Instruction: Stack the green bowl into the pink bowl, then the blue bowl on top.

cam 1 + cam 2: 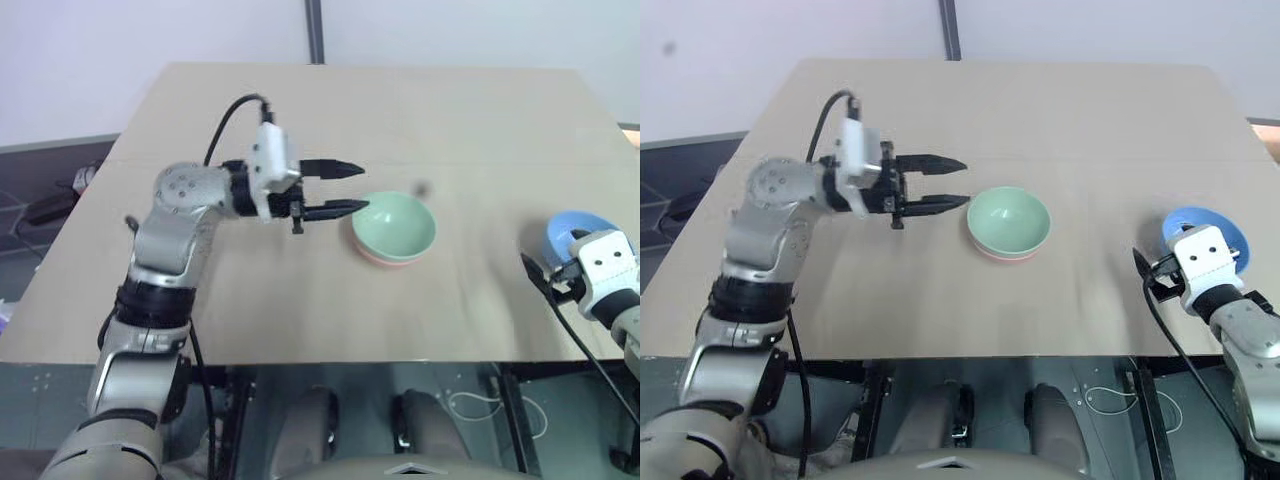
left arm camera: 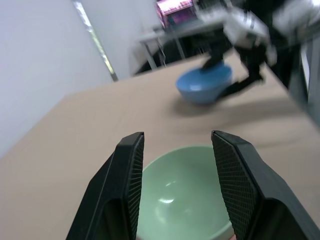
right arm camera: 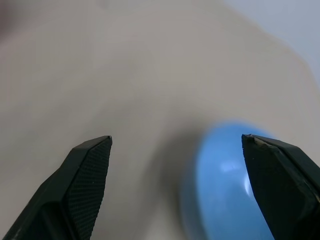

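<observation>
The green bowl (image 1: 394,224) sits inside the pink bowl (image 1: 385,258), near the middle of the tan surface (image 1: 300,320). Just a thin pink edge peeks out under the green one, on the side closest to the robot. The two bowls stand upright, open side up. The left fingers (image 1: 347,189) are at about 9 o'clock from the green bowl. They point sideways at it, level with the surface. One black finger is just beside the green rim, and I cannot tell if it touches. The other finger is a bit farther back, over bare surface. The left fingers are partly open with a gap between them, and they hold nothing. In the left wrist view the green bowl (image 2: 182,192) shows in that gap, a little below the tips. The blue bowl (image 1: 577,232) is well apart from the stack, at about 3 o'clock from it, near the right edge of the surface. It stands alone. The right fingers (image 3: 177,142) are spread wide and hold nothing. In the right wrist view the blue bowl (image 3: 225,185) lies ahead of them, closer to one finger than the other. From above, the right gripper covers the near side of the blue bowl.
</observation>
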Robot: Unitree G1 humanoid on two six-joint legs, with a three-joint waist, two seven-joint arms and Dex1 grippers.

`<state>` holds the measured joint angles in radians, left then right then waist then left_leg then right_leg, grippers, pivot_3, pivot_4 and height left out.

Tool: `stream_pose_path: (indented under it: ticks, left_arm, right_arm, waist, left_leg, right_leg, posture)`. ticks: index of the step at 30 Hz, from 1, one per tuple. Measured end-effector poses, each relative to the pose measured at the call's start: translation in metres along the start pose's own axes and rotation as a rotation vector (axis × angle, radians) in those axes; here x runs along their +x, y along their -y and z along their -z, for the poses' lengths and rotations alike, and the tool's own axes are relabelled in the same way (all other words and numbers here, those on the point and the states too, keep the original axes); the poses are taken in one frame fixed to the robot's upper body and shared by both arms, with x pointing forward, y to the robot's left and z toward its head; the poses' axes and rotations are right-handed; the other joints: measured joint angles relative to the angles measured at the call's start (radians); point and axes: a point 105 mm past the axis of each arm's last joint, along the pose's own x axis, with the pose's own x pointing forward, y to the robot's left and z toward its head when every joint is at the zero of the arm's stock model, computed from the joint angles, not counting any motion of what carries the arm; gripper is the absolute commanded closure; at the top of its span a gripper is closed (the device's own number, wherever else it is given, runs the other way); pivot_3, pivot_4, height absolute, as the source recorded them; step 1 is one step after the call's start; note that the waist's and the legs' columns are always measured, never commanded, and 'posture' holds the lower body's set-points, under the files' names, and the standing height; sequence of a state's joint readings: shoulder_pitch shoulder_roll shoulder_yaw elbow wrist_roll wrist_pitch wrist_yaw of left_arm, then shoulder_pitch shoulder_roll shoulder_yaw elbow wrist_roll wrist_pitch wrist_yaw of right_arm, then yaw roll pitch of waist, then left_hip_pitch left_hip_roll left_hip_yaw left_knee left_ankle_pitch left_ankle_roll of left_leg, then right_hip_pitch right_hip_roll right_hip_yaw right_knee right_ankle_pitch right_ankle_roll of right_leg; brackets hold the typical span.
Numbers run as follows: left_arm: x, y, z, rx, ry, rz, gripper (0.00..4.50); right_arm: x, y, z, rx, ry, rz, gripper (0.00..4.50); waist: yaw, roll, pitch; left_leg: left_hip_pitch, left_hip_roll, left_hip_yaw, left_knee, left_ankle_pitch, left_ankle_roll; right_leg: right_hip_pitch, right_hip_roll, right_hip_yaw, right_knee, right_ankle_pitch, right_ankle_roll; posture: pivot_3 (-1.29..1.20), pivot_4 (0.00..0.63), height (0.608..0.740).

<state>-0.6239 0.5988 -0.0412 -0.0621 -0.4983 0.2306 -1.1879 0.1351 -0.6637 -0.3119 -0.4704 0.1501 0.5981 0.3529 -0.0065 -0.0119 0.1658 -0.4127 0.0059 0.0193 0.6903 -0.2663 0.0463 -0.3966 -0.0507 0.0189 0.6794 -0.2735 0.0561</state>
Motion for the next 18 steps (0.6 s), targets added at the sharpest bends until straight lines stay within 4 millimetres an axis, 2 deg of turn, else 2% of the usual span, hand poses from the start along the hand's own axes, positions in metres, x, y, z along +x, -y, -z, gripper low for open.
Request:
stream_pose_path:
  ticks: [1, 3, 4, 6, 8, 12, 16, 17, 18]
  left_arm:
    - [-0.005, 0.006, 0.005, -0.058, 0.011, 0.006, 2.25]
    - [-0.012, 0.014, 0.011, -0.171, 0.048, 0.019, 1.71]
    - [-0.015, 0.018, 0.01, -0.212, 0.069, 0.041, 1.43]
    - [-0.02, 0.022, 0.002, -0.248, 0.105, 0.072, 0.48]
    - [-0.025, 0.023, 0.0, -0.259, 0.104, 0.071, 0.08]
    - [-0.03, 0.027, 0.004, -0.323, 0.102, 0.054, 0.0]
    - [-0.03, 0.032, 0.003, -0.33, 0.094, 0.063, 0.0]
    - [-0.03, 0.033, 0.003, -0.324, 0.093, 0.063, 0.0]
    - [-0.03, 0.033, 0.004, -0.312, 0.091, 0.057, 0.0]
  right_arm:
    - [0.003, 0.004, 0.01, 0.013, -0.051, 0.007, 0.0]
    - [0.008, 0.008, 0.025, 0.036, -0.131, 0.004, 0.0]
    - [0.011, 0.008, 0.027, 0.041, -0.145, -0.008, 0.0]
    - [0.016, 0.011, 0.028, 0.047, -0.161, -0.019, 0.0]
    - [0.02, 0.015, 0.03, 0.051, -0.172, -0.022, 0.0]
    - [0.025, 0.018, 0.031, 0.06, -0.179, -0.033, 1.1]
    - [0.029, 0.014, 0.031, 0.057, -0.177, -0.055, 2.9]
    - [0.029, 0.013, 0.031, 0.054, -0.177, -0.061, 3.52]
    - [0.029, 0.012, 0.031, 0.043, -0.178, -0.065, 3.89]
  waist:
    - [-0.002, 0.0, 0.0]
    - [-0.003, 0.0, 0.0]
    - [-0.003, 0.0, 0.0]
    - [-0.004, 0.0, 0.0]
    - [-0.003, 0.0, 0.0]
    - [-0.003, 0.0, 0.0]
    - [-0.004, 0.0, 0.0]
    - [-0.004, 0.0, 0.0]
    - [-0.004, 0.0, 0.0]
  left_leg:
    - [0.0, 0.0, 0.0, 0.0, 0.0, 0.0]
    - [0.0, 0.0, -0.001, 0.0, -0.001, 0.001]
    - [0.0, 0.0, -0.001, 0.0, -0.001, 0.001]
    - [0.0, 0.0, 0.0, 0.0, -0.001, 0.001]
    - [0.0, 0.0, 0.0, 0.0, -0.001, 0.002]
    - [0.0, 0.0, 0.0, -0.001, -0.001, 0.002]
    - [0.0, 0.0, 0.0, -0.001, -0.001, 0.002]
    - [0.0, 0.0, 0.0, -0.001, -0.001, 0.002]
    - [0.0, 0.0, 0.0, -0.001, -0.001, 0.002]
  right_leg:
    - [0.0, 0.0, 0.0, 0.0, 0.0, 0.0]
    - [0.0, 0.0, -0.001, 0.0, 0.0, 0.0]
    - [0.0, 0.0, -0.001, 0.0, 0.0, 0.0]
    - [0.0, 0.0, 0.0, 0.0, 0.0, 0.0]
    - [0.0, 0.0, 0.0, 0.0, 0.0, 0.0]
    - [0.0, 0.0, 0.0, 0.0, 0.0, 0.0]
    - [0.0, 0.0, 0.0, -0.001, 0.0, 0.0]
    - [0.0, 0.0, 0.0, -0.001, 0.0, 0.0]
    - [0.0, 0.0, 0.0, 0.0, 0.0, 0.0]
  posture:
    - [0.0, 0.15, 0.74]
    - [0.0, 0.15, 0.74]
    - [0.0, 0.15, 0.74]
    - [0.0, 0.15, 0.74]
    - [0.0, 0.15, 0.74]
    - [0.0, 0.15, 0.74]
    - [0.0, 0.15, 0.74]
    - [0.0, 0.15, 0.74]
    - [0.0, 0.15, 0.74]
